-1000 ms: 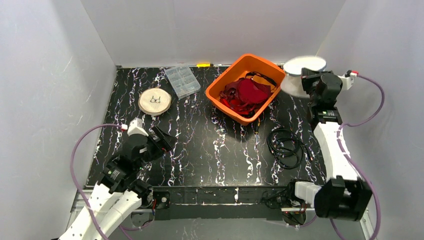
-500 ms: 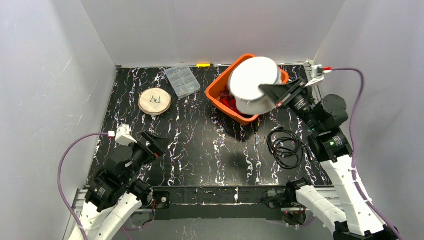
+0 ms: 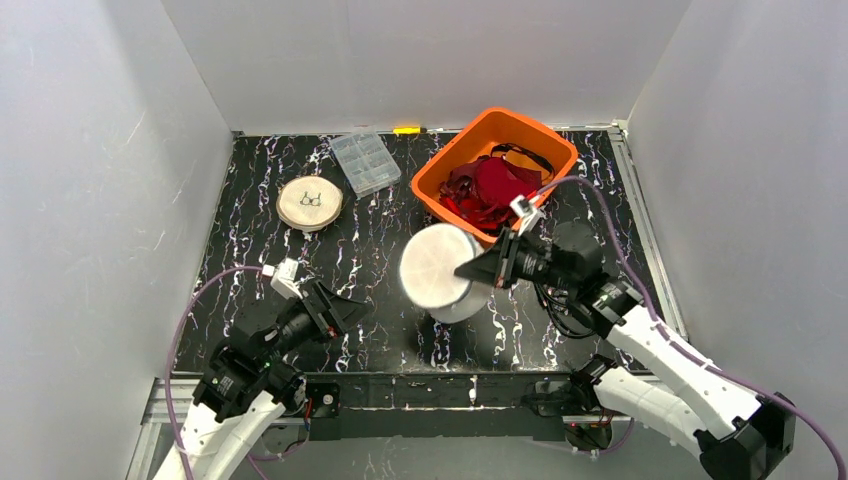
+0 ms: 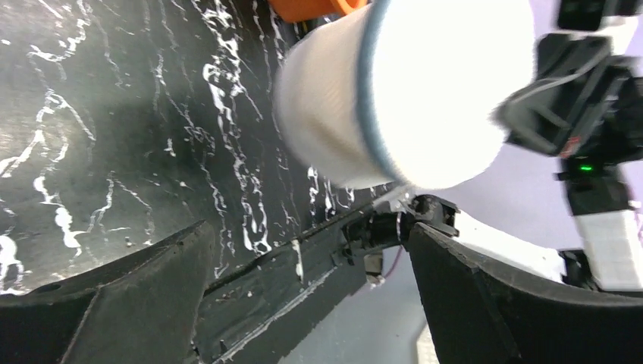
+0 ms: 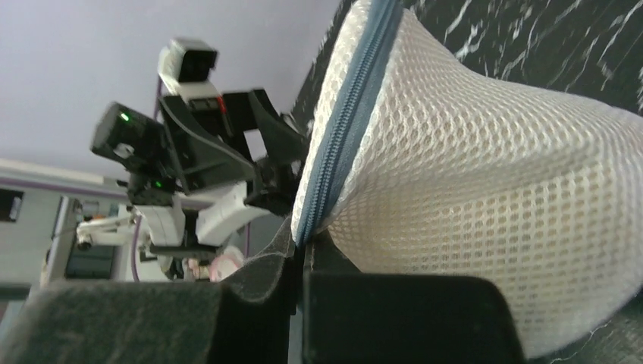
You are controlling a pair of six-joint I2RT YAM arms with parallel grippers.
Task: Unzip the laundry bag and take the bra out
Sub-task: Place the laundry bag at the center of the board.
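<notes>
The laundry bag [image 3: 440,272] is a round white mesh drum with a blue-grey zipper round its rim. It hangs above the table's middle front. My right gripper [image 3: 478,268] is shut on its zippered rim [image 5: 334,174], with the mesh wall [image 5: 485,205] bulging to the right. The bag also shows in the left wrist view [image 4: 409,91]. My left gripper [image 3: 345,308] is open and empty, left of the bag and apart from it, facing it. The bra is hidden inside the bag.
An orange bin [image 3: 440,185] of red garments stands at the back right. A clear compartment box [image 3: 365,162] and a round wooden disc [image 3: 310,203] lie at the back left. A coiled black cable [image 3: 572,292] lies under the right arm. A yellow marker [image 3: 407,130] lies by the wall.
My right gripper has carried the bag from the back right, over the orange bin, down to the table's middle front. My left gripper has swung right to face the bag.
</notes>
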